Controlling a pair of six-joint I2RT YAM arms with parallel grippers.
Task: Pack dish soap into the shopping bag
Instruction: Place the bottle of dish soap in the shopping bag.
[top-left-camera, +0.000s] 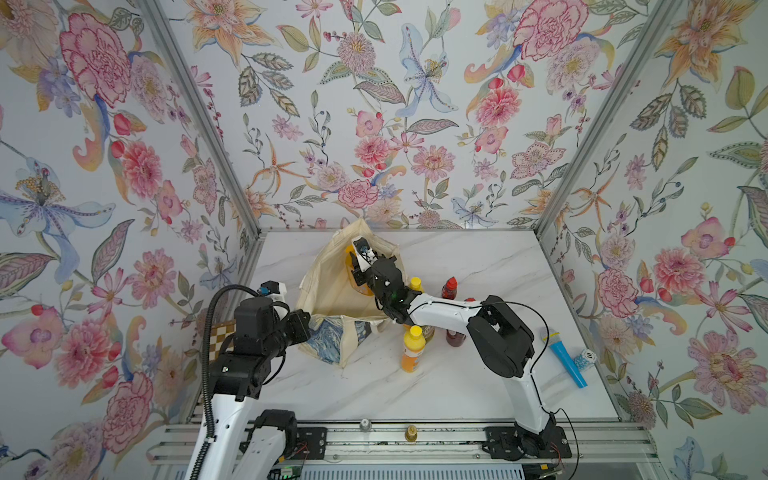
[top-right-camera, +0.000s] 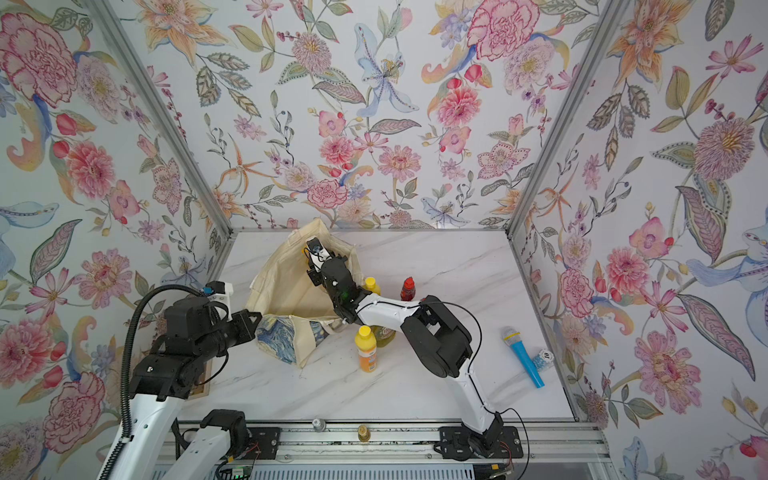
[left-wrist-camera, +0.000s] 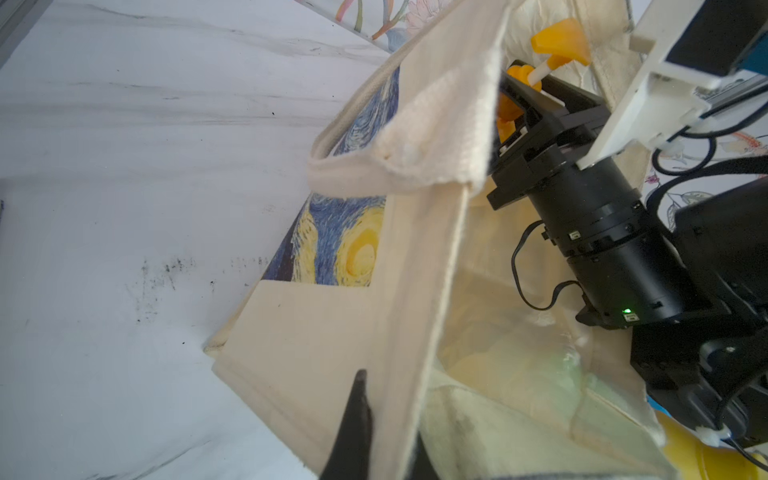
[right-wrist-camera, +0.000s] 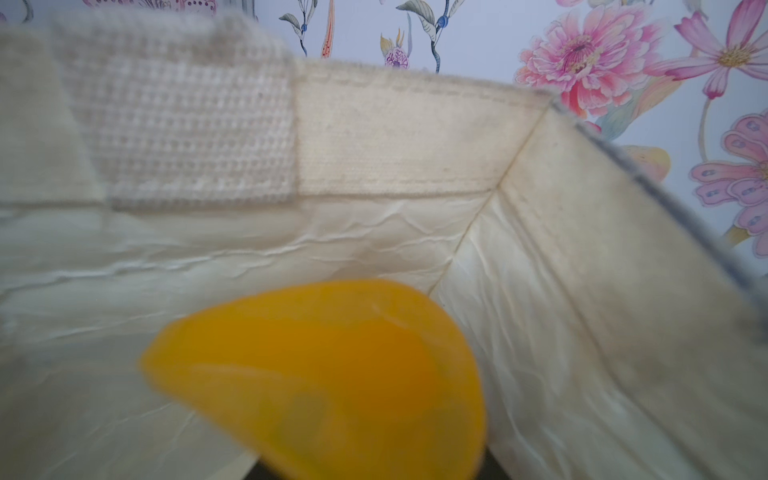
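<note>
**One bottle going in, five left out**

The left gripper (top-left-camera: 305, 326) is clenched on the near wall of the cream canvas shopping bag (top-left-camera: 328, 291) with its blue swirly print. The right gripper (left-wrist-camera: 515, 106) grasps the big amber plastic pump bottle (right-wrist-camera: 332, 374) by the neck, down inside the bag but not released. On the white marble table (top-left-camera: 457, 386) wait the rest: an orange plastic bottle with a yellow cap (top-left-camera: 411, 353), a second orange bottle (top-left-camera: 415, 284), two dark-red bottles (top-left-camera: 451, 289) and a green bottle (top-right-camera: 384, 336) half hidden behind the arm.
</note>
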